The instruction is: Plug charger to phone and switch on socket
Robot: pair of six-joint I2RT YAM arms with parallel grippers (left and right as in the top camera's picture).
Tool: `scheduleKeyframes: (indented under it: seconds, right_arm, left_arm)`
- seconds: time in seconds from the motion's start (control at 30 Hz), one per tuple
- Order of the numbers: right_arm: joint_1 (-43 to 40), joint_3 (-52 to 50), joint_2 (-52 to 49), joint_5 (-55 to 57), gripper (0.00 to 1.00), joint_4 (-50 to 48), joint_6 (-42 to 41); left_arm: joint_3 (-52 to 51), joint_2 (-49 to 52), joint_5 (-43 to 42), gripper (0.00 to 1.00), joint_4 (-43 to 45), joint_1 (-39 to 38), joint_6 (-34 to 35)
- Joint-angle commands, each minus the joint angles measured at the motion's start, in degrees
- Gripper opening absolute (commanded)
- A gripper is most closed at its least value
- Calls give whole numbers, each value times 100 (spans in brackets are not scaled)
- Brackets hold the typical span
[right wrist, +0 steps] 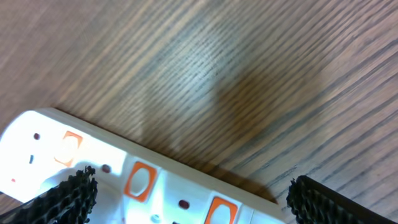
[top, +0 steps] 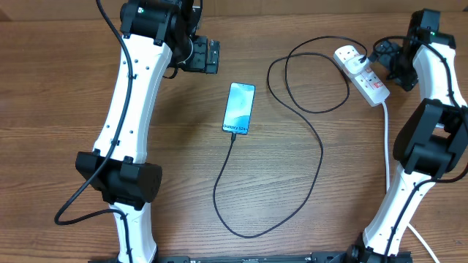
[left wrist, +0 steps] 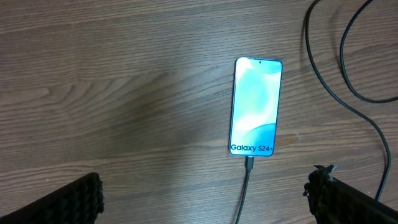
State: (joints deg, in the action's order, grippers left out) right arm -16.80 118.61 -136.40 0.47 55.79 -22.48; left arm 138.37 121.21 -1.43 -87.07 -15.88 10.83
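overhead, the slim glossy phone (top: 239,108) lies mid-table on the wood-grain table (top: 58,109), the thin black charger (top: 319,157) entering its text end and looping to the white oblong socket (top: 362,74) at right. left wrist: the left gripper (left wrist: 208,198) hangs wide, ribbed pads apart, near the phone. right wrist: the right gripper (right wrist: 193,198) gapes wide over the socket's orange-red switches (right wrist: 141,179).

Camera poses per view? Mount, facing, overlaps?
Overhead: above table, looking straight down; both arms, phone, charger, socket show.
Left wrist: on left gripper, facing down at phone; own fingertips at bottom corners.
Right wrist: on right gripper, close above socket; fingertips at bottom corners.
Shared: overhead and left wrist both show phone and charger.
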Motion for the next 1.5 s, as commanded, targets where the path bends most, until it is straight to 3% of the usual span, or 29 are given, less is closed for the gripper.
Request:
scheduleKeyframes:
  seconds: [0.0, 1.47]
  right_arm:
    - [22, -227, -15, 258, 100, -63, -33]
    - [17, -315, -365, -66, 100, 4, 26]
  left_arm:
    - [-7, 39, 55, 100, 9, 20, 98]
    - [-7, 39, 55, 100, 9, 20, 98]
